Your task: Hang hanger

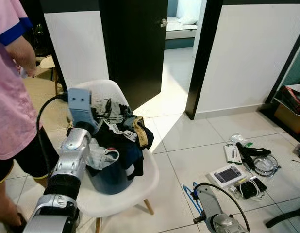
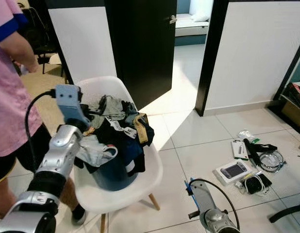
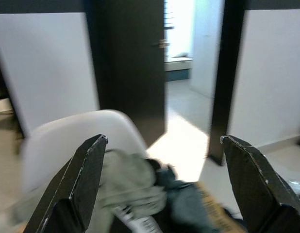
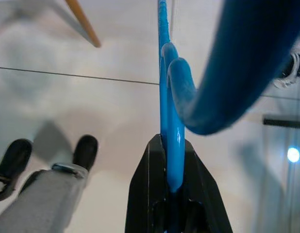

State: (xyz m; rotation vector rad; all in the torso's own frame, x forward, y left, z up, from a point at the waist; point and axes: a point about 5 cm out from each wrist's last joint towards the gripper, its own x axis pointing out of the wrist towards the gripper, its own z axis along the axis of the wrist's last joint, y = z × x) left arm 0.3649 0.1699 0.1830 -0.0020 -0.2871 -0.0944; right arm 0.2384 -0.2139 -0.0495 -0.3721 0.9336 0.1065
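Hanger (image 4: pixel 170 121), blue plastic, sits clamped in your right tool (image 4: pixel 170 160); the black fingers (image 4: pixel 145 194) are pinched narrow on its thin bar, hook curving past the wrist camera. In the head views your right arm hangs low by the tiled floor (image 1: pixel 189 141), the blue hanger (image 1: pixel 190 195) just beside it, right of the chair. Your left tool (image 3: pixel 164 184) is spread wide, holding nothing, raised over the clothes pile (image 1: pixel 122 133), which is heaped on a dark blue bucket (image 1: pixel 110 178) on the white chair (image 1: pixel 140 191). A person in a pink shirt (image 1: pixel 9 97) stands at your left, close to the chair. Boxes, cables and a handheld device (image 1: pixel 228 174) lie scattered on the floor to the right. A dark door (image 1: pixel 135 43) stands open behind the chair.
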